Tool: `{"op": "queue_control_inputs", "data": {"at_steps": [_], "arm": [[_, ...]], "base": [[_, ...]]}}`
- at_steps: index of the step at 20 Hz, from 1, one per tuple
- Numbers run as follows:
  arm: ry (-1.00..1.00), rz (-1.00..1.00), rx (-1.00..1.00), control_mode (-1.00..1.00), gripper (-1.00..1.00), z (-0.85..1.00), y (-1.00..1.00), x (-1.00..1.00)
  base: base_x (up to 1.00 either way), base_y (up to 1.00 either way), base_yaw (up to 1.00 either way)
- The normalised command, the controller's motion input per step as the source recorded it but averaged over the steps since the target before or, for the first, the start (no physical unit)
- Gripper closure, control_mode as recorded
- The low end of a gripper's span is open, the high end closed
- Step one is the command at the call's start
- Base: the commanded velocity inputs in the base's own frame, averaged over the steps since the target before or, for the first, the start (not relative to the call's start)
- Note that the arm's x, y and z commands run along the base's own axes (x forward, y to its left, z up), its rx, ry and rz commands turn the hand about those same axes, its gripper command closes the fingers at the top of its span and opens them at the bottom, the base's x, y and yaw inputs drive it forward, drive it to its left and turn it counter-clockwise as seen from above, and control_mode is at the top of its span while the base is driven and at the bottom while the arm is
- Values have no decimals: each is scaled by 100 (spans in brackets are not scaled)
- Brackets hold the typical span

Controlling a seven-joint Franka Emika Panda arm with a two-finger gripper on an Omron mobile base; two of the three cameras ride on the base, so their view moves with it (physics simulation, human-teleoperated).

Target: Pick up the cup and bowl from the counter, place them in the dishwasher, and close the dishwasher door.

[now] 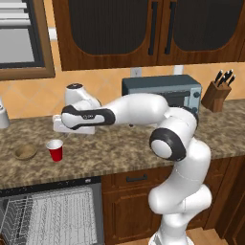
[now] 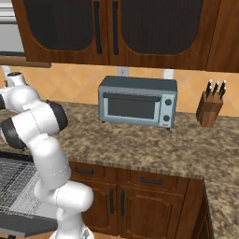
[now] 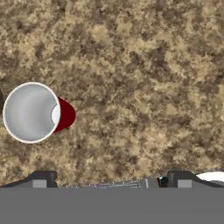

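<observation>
The red cup point(image 1: 55, 150) stands upright on the granite counter point(image 1: 124, 148), with the tan bowl point(image 1: 25, 152) just to its left. My gripper point(image 1: 70, 131) hangs over the counter behind and slightly right of the cup, pointing down. In the hand view the cup point(image 3: 33, 113) shows its white inside at the left, off to the side of the open gripper point(image 3: 111, 179), whose fingertips point(image 3: 41, 178) hold nothing. The dishwasher stands open below the counter, its door point(image 1: 67, 215) folded down and a wire rack point(image 1: 14, 217) showing.
A grey toaster oven point(image 1: 160, 91) sits at the back of the counter behind my arm, and a knife block point(image 1: 216, 94) stands to its right. A white-grey cylinder point(image 1: 3, 115) is at the far left. Dark wall cabinets hang above.
</observation>
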Motion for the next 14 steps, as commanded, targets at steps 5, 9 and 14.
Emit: {"op": "queue_control_inputs", "data": {"at_steps": [5, 9, 14], "arm": [[1, 0, 0, -100, -100, -42, 38, 49], [0, 0, 0, -100, -100, -21, 42, 53], [1, 0, 0, -100, -100, -3, 42, 26]], "base": [[0, 0, 0], [0, 0, 0], [0, 0, 0]]}}
